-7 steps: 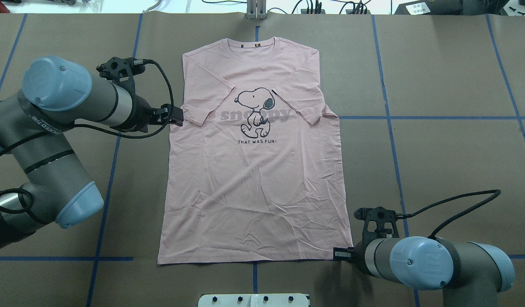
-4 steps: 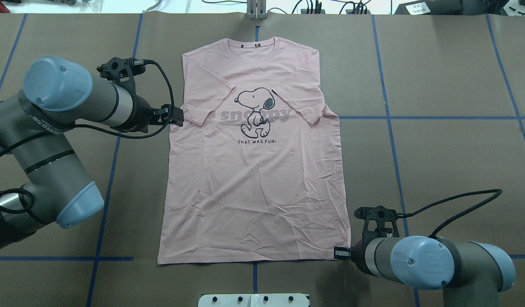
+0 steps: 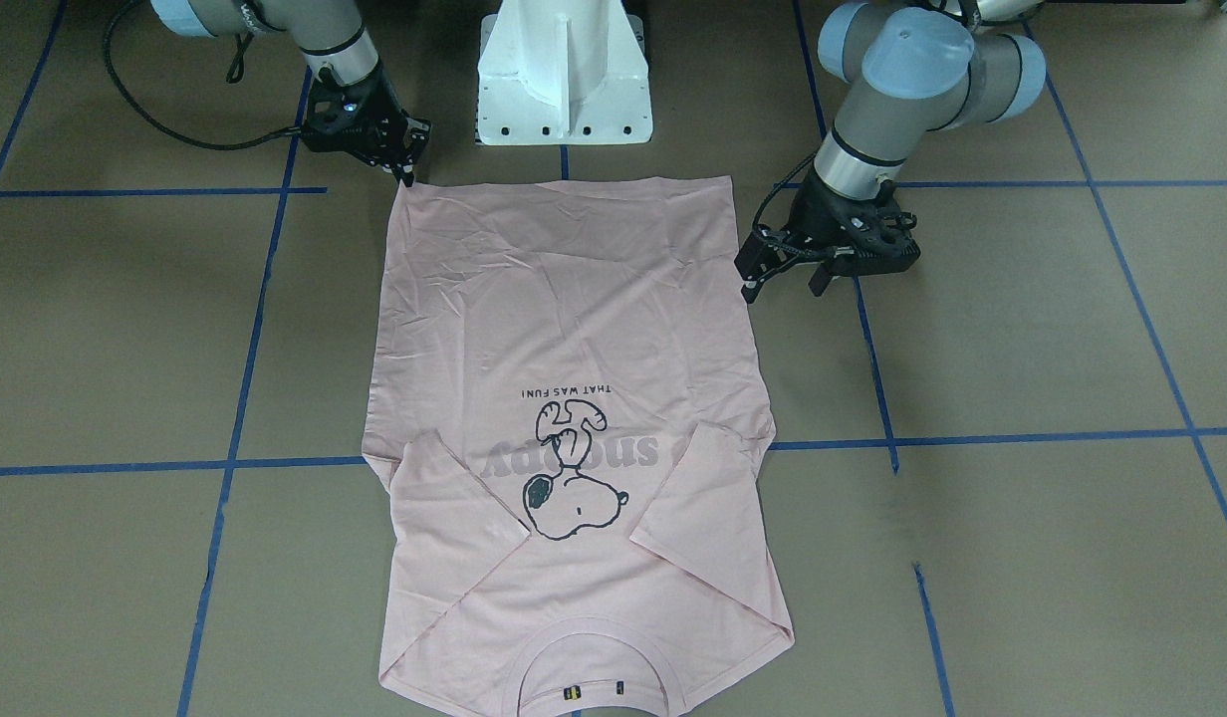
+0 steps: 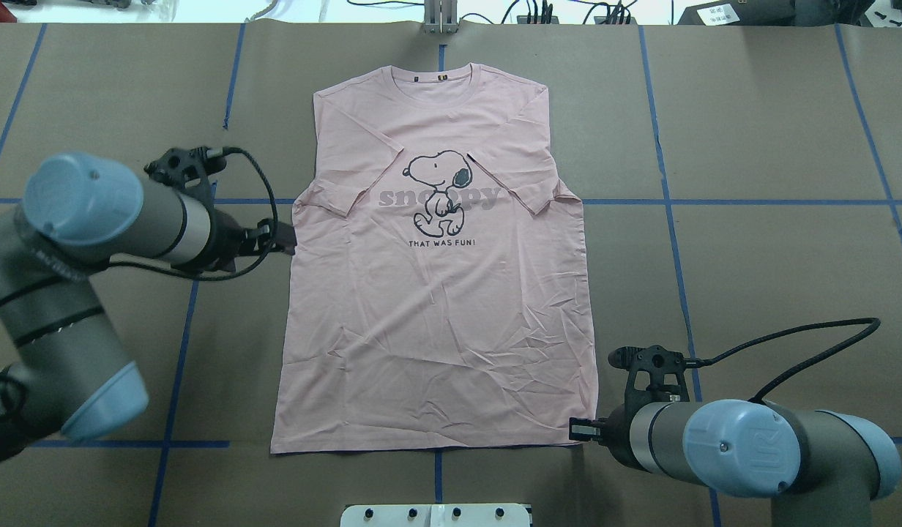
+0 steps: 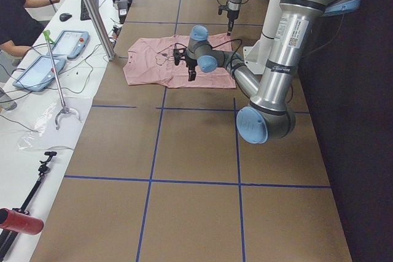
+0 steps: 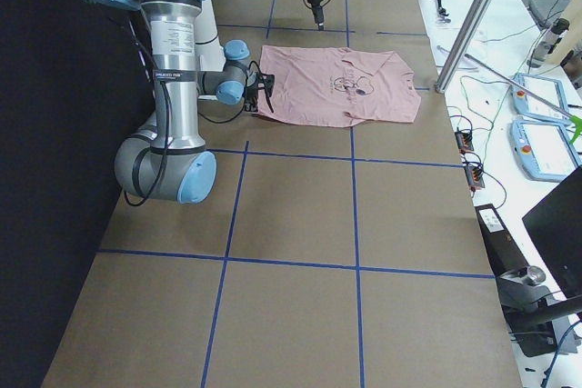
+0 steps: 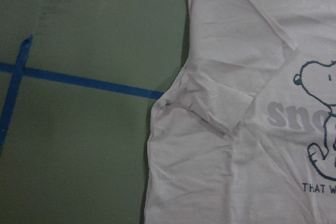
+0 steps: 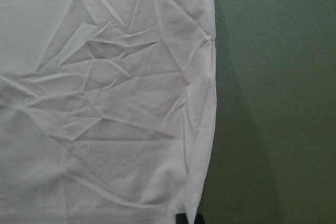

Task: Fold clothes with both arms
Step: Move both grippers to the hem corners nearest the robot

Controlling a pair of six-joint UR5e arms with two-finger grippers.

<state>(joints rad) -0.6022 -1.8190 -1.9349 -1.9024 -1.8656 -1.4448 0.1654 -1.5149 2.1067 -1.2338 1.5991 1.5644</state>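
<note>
A light pink T-shirt is laid flat and face up on the brown-covered table, about midway between the two arms. Its ribbed collar is turned to the far edge and its hem lies towards the robot's white pedestal base. The black Snoopy drawing and the grey lettering are seen on the chest. Both short sleeves are folded inward over the front: the left sleeve and the right sleeve each end beside the print. The lower half of the cloth is marked by many small creases.

The left arm is reached in from the left. The left gripper is held just beside the shirt's left edge, a little nearer the robot than the folded left sleeve. In the front-facing view its fingers are seen spread apart, and nothing is held between them.

The right arm is stretched low along the near right side. The right gripper is placed at the shirt's near right hem corner. In the right wrist view its dark fingertips are seen drawn together at that corner, so the cloth appears to be pinched there. The corner is lifted slightly off the table.

Blue tape lines are run across the table in a grid.
</note>
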